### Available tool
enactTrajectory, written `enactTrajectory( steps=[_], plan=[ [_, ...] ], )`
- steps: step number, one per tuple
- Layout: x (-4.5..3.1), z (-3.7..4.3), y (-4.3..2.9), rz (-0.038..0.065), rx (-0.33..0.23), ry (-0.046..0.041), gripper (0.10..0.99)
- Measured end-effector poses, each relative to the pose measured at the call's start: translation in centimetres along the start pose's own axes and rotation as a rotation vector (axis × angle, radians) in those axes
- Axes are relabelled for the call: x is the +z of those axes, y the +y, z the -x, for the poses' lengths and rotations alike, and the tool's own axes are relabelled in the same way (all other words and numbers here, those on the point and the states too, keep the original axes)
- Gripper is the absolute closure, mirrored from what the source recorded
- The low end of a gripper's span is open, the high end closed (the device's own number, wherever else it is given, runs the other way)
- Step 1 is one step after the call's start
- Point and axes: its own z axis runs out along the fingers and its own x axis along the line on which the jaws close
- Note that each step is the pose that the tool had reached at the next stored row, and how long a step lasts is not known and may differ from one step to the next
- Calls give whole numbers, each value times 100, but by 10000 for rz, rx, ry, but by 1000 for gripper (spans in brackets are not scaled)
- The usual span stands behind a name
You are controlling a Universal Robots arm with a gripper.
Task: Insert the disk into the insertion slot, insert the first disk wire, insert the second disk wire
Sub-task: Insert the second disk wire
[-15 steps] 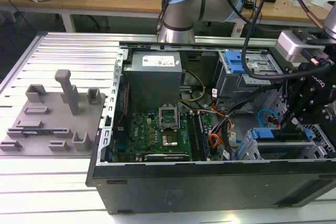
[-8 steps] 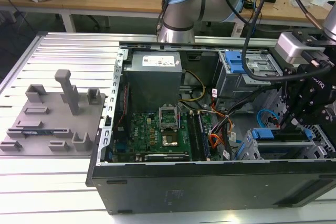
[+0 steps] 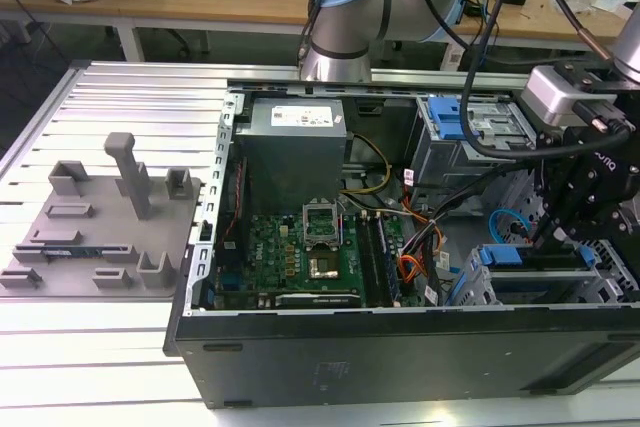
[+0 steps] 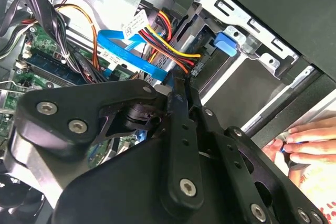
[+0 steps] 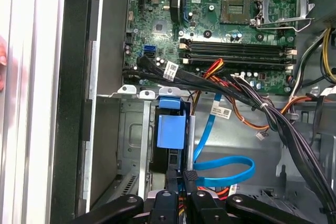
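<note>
The disk sits in the insertion slot [image 5: 131, 140], a grey metal cage, with its blue carrier [image 5: 170, 129] showing at the open end. The carrier [image 3: 500, 255] lies at the case's near corner on the exterior view's right. My gripper [image 5: 181, 178] is down at the disk's end, shut on the black connector [image 5: 190, 174] of a flat blue wire [image 5: 226, 167]. In the second wrist view the gripper [image 4: 177, 83] meets that blue wire [image 4: 123, 51] beside a red, yellow and black wire bundle [image 4: 178, 51], whose end reaches the disk. The carrier's tab [image 4: 227, 43] lies just beyond.
A taller cage with a blue latch [image 3: 445, 117] stands at the back of the case. Loose black cables [image 5: 273, 114] cross between the motherboard [image 3: 300, 252] and the cage. A person's hand [image 4: 304, 142] rests outside the case wall. A grey fixture plate [image 3: 100, 227] lies at the exterior view's left.
</note>
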Motion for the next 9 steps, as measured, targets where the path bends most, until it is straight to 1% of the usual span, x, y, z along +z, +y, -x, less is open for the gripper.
enactTrajectory(
  steps=[2, 4, 5, 6, 7, 9],
  plan=[
    [-3, 1, 0, -2, -35, 11, 925],
    [-8, -2, 0, -1, -37, -6, 925],
    [-24, -3, 0, -2, -38, -21, 925],
    [-46, -4, 1, -2, -38, -34, 925],
    [-124, -10, 3, -1, -37, -2, 925],
    [-170, -13, 4, -1, -38, -4, 925]
  ],
)
